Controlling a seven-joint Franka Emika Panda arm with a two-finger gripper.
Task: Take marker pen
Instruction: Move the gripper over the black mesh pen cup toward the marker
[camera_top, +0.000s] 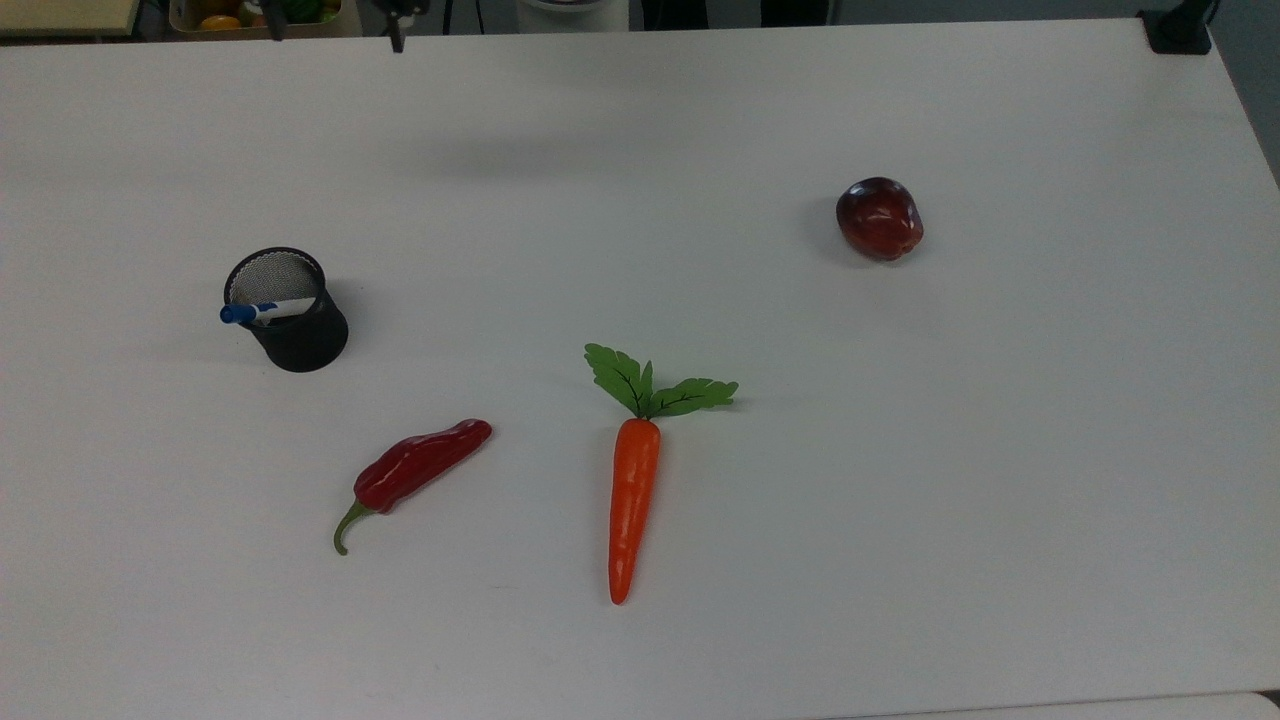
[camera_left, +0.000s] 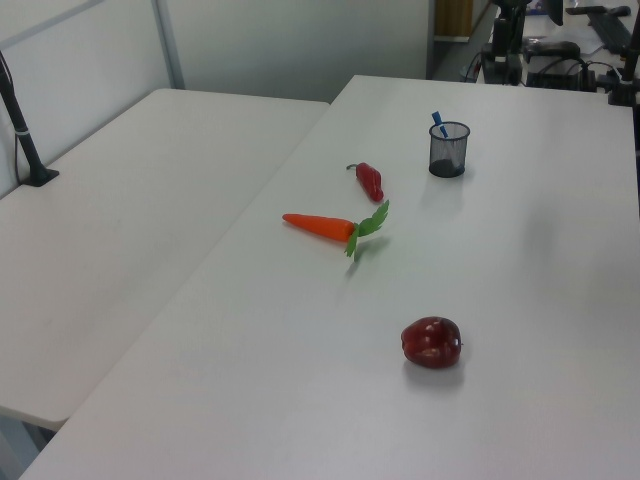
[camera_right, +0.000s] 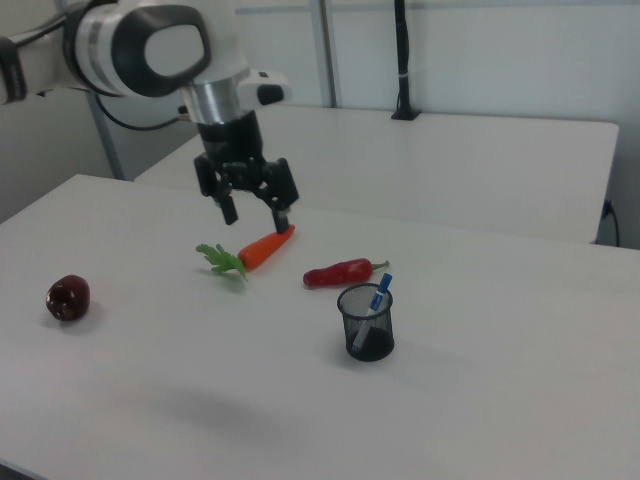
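1. Gripper up in air above bench, fingers spread apart, holding nothing.
2. Marker pen leans in black mesh cup, blue cap up, w/ gripper well apart.

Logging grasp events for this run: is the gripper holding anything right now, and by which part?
Nothing is held. The gripper hangs open in the air with nothing between its fingers; the marker pen stands in the mesh cup, blue cap up.

White table with cup, pepper, carrot, apple
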